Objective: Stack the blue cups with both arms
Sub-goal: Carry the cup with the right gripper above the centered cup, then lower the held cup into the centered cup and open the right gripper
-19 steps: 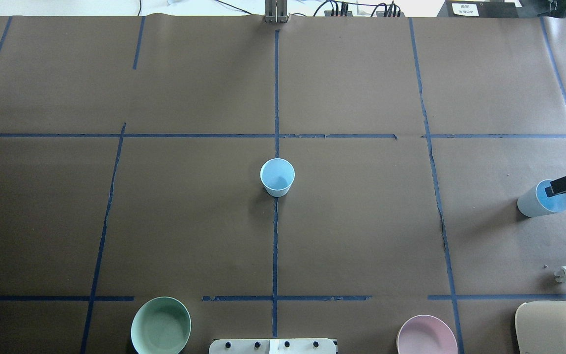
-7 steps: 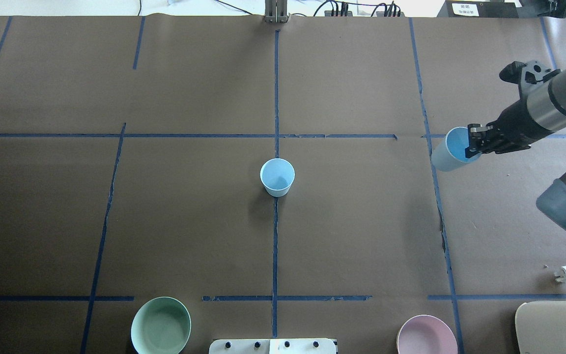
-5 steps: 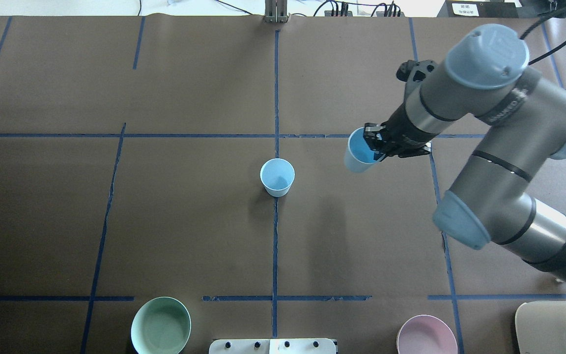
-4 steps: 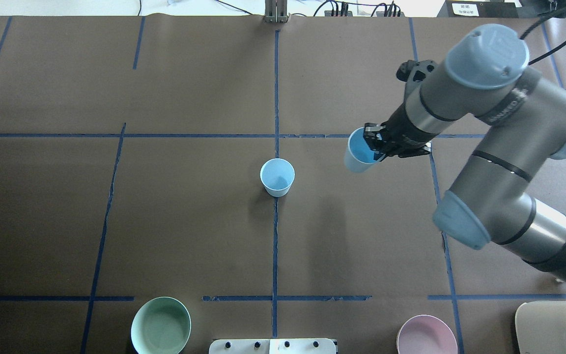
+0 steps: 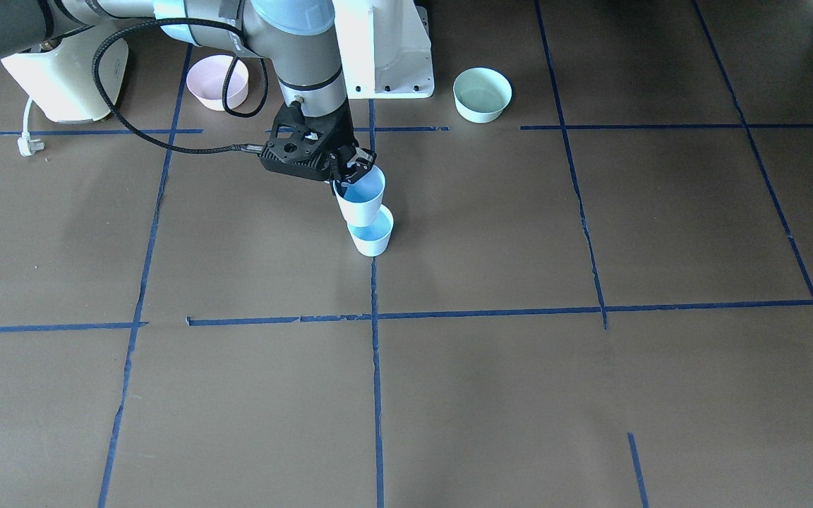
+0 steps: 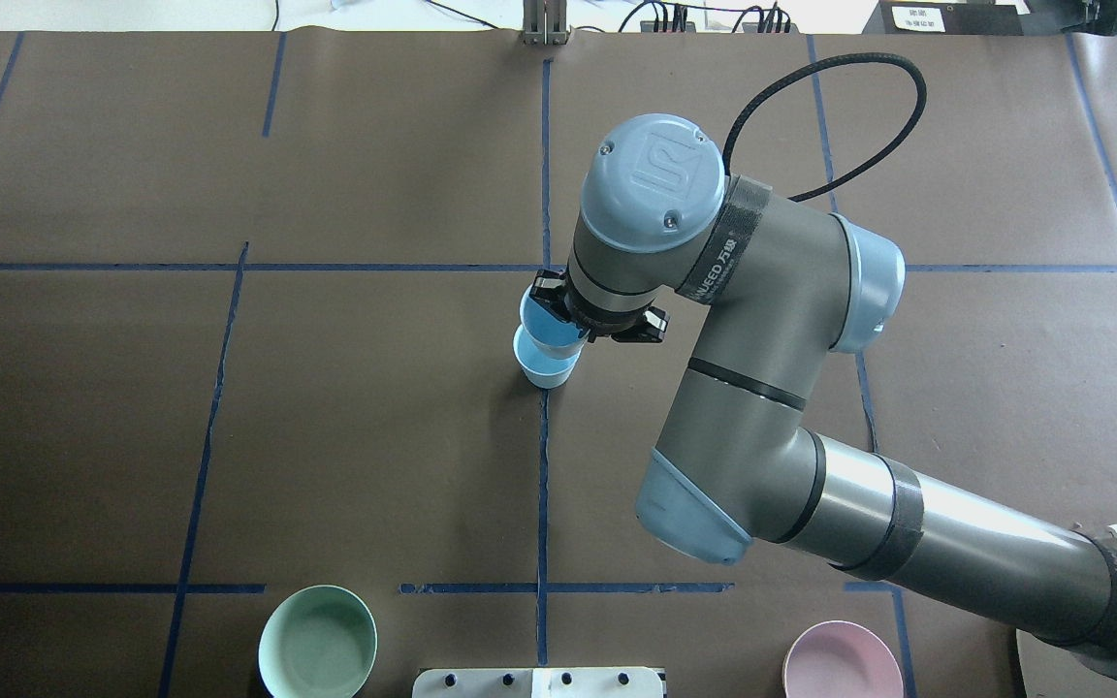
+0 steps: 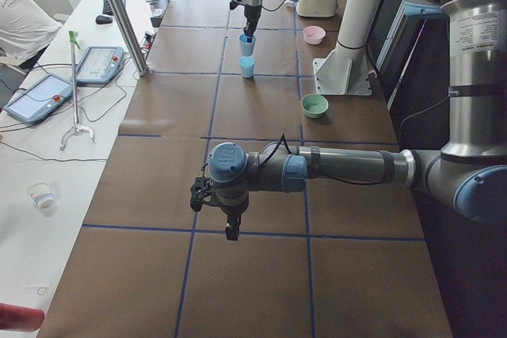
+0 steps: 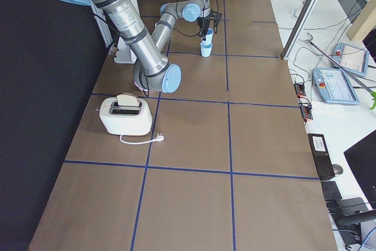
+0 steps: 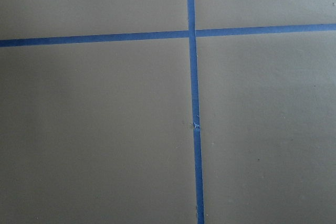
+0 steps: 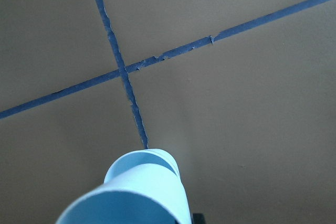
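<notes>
One blue cup (image 6: 547,368) stands upright at the table's centre, on the blue tape line; it also shows in the front view (image 5: 372,238). My right gripper (image 6: 566,318) is shut on the rim of the second blue cup (image 6: 541,325), which hangs slightly tilted right above the standing one. In the front view the held cup (image 5: 362,196) has its base at the standing cup's mouth; I cannot tell if they touch. The right wrist view shows the held cup (image 10: 136,198) from above. My left gripper (image 7: 230,229) shows only in the left side view, high over bare table; I cannot tell if it is open.
A mint-green bowl (image 6: 317,642) and a pink bowl (image 6: 842,664) sit near the robot's side of the table, either side of the white pedestal (image 5: 385,49). A toaster (image 5: 61,70) with a loose plug (image 5: 29,144) stands at the robot's right.
My right arm lifted the cup from the table's right edge and carried it left, until it hangs over the standing cup. The standing cup has not moved.
</notes>
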You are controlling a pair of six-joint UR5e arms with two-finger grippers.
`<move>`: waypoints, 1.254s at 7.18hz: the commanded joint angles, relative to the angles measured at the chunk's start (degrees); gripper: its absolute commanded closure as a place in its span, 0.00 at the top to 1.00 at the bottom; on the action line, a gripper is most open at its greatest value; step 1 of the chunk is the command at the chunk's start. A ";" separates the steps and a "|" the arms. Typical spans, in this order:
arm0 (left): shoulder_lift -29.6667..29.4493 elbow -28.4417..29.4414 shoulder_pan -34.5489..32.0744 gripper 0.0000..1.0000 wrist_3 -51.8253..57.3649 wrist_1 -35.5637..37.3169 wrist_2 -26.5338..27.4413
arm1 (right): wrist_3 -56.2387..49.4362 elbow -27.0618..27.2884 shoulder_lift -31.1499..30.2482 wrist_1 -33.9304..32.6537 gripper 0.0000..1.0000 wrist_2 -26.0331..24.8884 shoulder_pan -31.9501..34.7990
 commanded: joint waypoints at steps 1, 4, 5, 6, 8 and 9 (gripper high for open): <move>0.00 -0.03 0.00 1.00 -0.03 0.00 -0.04 | 0.10 -1.64 0.84 0.12 0.00 -0.37 -0.74; 0.00 0.23 0.00 1.00 0.05 0.00 -0.04 | -0.86 -2.43 0.66 0.29 0.27 -1.07 -1.10; 0.00 0.23 0.00 1.00 -0.03 0.00 -0.04 | -0.78 -3.48 0.49 2.99 0.99 -2.29 -1.62; 0.00 0.23 0.09 1.00 -0.03 0.00 -0.04 | -0.78 -4.62 0.40 5.28 1.00 -2.91 -1.62; -0.09 0.32 0.09 1.00 -0.03 0.00 0.05 | -3.23 -4.37 0.13 5.30 1.00 -2.31 -1.01; -0.18 0.32 0.09 1.00 0.23 0.00 0.05 | -7.77 -3.67 -2.04 5.39 1.00 0.22 1.60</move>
